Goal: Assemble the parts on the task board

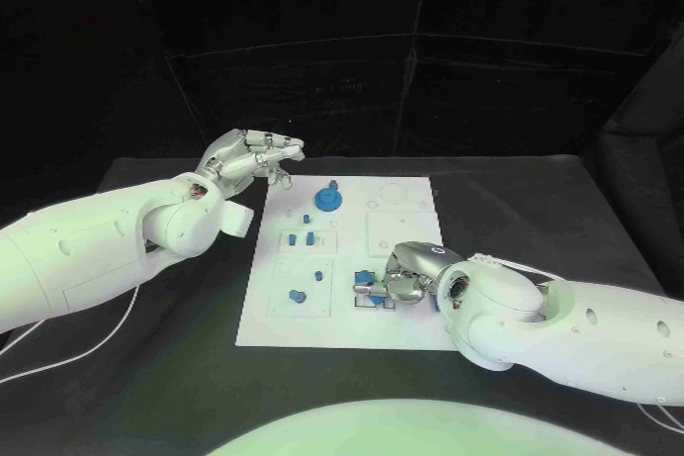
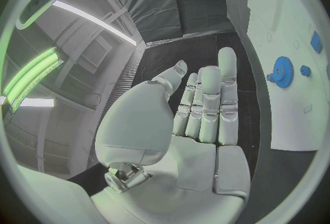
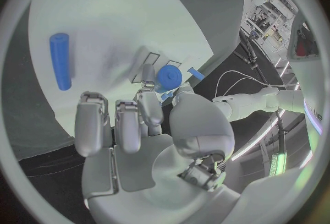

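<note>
Parts (image 1: 374,283) under right hand (image 1: 399,276), near board (image 1: 406,322) edge

Bench and backdrop
A black bench (image 1: 542,209) carries the work; a black curtain (image 1: 428,70) hangs behind it.

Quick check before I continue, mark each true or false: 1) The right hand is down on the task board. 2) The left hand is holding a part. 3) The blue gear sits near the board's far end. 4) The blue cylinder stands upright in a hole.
1) True: the right hand rests on the task board among blue parts.
2) False: the left hand is raised beside the board, holding nothing.
3) True: the blue gear sits there.
4) False: the blue cylinder lies flat on the board.
</note>
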Robot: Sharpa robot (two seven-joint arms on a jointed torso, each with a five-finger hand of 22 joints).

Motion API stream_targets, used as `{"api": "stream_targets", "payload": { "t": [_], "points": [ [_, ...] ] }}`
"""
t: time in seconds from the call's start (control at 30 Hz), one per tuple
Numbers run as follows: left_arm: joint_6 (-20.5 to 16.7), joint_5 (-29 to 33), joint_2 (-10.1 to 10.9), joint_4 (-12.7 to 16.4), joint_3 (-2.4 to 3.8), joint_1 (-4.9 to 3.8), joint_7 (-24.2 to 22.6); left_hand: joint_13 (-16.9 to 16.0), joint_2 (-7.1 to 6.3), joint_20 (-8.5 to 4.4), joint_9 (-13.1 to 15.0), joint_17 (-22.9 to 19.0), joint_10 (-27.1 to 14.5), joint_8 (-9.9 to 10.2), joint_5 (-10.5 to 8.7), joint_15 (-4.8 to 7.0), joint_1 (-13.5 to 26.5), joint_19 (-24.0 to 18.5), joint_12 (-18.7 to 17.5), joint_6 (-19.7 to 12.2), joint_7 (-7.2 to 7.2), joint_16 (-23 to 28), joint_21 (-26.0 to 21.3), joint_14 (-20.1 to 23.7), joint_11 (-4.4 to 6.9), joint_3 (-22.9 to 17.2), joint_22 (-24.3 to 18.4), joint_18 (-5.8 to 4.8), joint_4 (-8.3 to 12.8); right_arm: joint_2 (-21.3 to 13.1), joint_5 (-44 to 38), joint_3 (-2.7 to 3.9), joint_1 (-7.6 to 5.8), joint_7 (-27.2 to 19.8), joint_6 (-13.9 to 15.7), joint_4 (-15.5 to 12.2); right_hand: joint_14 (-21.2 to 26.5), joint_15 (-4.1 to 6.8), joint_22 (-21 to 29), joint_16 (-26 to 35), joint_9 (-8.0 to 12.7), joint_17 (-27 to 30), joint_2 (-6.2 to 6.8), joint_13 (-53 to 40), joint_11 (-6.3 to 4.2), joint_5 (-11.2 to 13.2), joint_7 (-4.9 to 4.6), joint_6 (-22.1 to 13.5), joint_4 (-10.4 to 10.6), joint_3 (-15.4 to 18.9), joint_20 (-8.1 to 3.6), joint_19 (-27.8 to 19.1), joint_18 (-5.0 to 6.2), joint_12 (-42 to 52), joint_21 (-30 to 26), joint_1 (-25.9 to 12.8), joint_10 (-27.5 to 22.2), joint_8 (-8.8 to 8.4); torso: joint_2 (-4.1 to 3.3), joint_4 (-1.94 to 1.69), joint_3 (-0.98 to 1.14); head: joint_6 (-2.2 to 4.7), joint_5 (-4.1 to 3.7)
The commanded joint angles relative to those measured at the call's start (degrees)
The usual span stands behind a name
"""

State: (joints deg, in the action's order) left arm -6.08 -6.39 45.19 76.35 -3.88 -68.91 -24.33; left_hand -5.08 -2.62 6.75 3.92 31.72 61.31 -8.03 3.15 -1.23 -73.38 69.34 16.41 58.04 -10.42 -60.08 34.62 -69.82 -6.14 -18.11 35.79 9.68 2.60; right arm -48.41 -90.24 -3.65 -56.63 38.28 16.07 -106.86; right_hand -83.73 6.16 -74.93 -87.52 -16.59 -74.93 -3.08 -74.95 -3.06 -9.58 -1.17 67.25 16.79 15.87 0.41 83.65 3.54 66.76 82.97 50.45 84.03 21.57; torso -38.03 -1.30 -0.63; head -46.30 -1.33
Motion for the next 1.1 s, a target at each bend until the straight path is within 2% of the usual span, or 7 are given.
{"api": "stream_targets", "payload": {
  "t": [0.03,0.4,0.57,0.7,0.93,1.1],
  "points": [
    [0.68,0.2,-0.08,0.02,0.03,-0.07,-0.14,-0.08,0.33,0.26,0.06,-0.06,-0.29,-0.37,-0.09,-0.1,-0.42,-0.09,0.35,-0.38,0.07,0.09,-0.23,0.29,0.0,0.36,-0.09,0.75,0.04,-0.02,-0.13,-0.02,-0.04,-0.93,1.27,-0.4,-5.06,-0.06,-0.51,0.0,-0.09,-8.87,-0.62,-0.05,0.3,-0.37,-0.13,-0.24,0.03,-0.29,-0.08,1.15,-0.67,-0.05,0.37,-0.1,1.21,-0.34,0.0,-0.01,-0.01,0.02,-0.11],
    [0.74,0.2,-0.06,0.03,-0.02,-0.07,0.05,-0.08,0.37,0.26,0.06,-0.09,-0.31,-0.4,-0.09,-0.1,-0.46,-0.09,0.37,-0.4,0.06,0.09,-0.24,0.32,0.0,0.35,-0.1,0.75,0.04,-0.16,1.09,-0.01,-0.04,-2.28,2.01,-0.91,-5.04,-0.05,-0.56,0.05,-0.11,-8.77,-0.35,0.06,0.32,-0.19,-0.13,-0.28,0.02,0.07,-0.09,1.17,-0.68,-0.32,0.39,-0.61,1.17,-0.38,-0.05,0.02,-0.01,-0.01,-0.1],
    [0.74,0.2,-0.04,0.04,-0.03,-0.07,0.08,-0.08,0.38,0.26,0.06,-0.11,-0.32,-0.4,-0.09,-0.1,-0.47,-0.09,0.38,-0.41,0.06,0.1,-0.25,0.32,0.0,0.35,-0.1,0.76,0.04,-0.28,2.32,-0.01,-0.04,-3.84,2.78,-1.0,-4.87,-0.16,-0.51,0.43,-0.04,-7.92,0.1,0.58,0.47,-1.82,-0.35,-0.82,-0.1,-0.2,-0.03,1.12,-0.67,-1.38,0.34,0.18,0.83,-0.77,0.0,0.02,-0.02,-0.03,-0.15],
    [0.72,0.2,-0.01,0.04,-0.03,-0.07,0.1,-0.08,0.38,0.26,0.06,-0.11,-0.32,-0.4,-0.09,-0.1,-0.47,-0.09,0.38,-0.41,0.06,0.1,-0.25,0.32,0.0,0.35,-0.1,0.76,0.04,-0.42,3.71,-0.01,-0.04,-5.86,3.43,-1.06,-4.54,-0.59,-0.01,1.21,0.34,-6.25,1.03,2.42,1.01,-3.82,-0.99,-2.28,-0.67,-1.23,0.32,0.86,-0.58,-4.64,0.06,5.26,-0.18,-2.07,-0.01,0.0,-0.02,-0.05,-0.17],
    [0.73,0.2,0.05,0.06,-0.04,-0.07,0.15,-0.08,0.43,0.26,0.06,-0.08,-0.36,-0.42,-0.08,-0.1,-0.52,-0.08,0.4,-0.43,0.06,0.07,-0.26,0.33,0.0,0.34,-0.11,0.76,0.06,-1.26,4.57,-0.01,-0.05,-6.79,3.75,-1.05,-4.49,-0.9,0.11,1.48,0.69,-5.77,0.99,3.77,1.39,-4.39,-1.41,-2.82,-0.9,-1.77,0.67,0.76,-0.53,-6.95,-0.05,9.94,-0.75,-3.37,-0.03,0.0,-0.01,-0.12,-0.1],
    [0.73,0.2,0.09,0.07,-0.05,-0.07,0.19,-0.08,0.43,0.26,0.06,-0.08,-0.36,-0.42,-0.08,-0.1,-0.52,-0.08,0.4,-0.43,0.06,0.07,-0.26,0.33,0.0,0.34,-0.11,0.76,0.06,-1.69,4.38,-0.01,-0.05,-6.7,3.11,-0.97,-4.47,-0.96,0.15,1.61,0.81,-5.56,1.19,4.36,1.44,-4.33,-1.48,-2.67,-2.82,-2.44,0.76,0.72,-0.51,-7.96,-0.11,15.53,-0.96,-4.06,0.0,0.03,-0.03,-0.06,-0.14]
  ]
}}
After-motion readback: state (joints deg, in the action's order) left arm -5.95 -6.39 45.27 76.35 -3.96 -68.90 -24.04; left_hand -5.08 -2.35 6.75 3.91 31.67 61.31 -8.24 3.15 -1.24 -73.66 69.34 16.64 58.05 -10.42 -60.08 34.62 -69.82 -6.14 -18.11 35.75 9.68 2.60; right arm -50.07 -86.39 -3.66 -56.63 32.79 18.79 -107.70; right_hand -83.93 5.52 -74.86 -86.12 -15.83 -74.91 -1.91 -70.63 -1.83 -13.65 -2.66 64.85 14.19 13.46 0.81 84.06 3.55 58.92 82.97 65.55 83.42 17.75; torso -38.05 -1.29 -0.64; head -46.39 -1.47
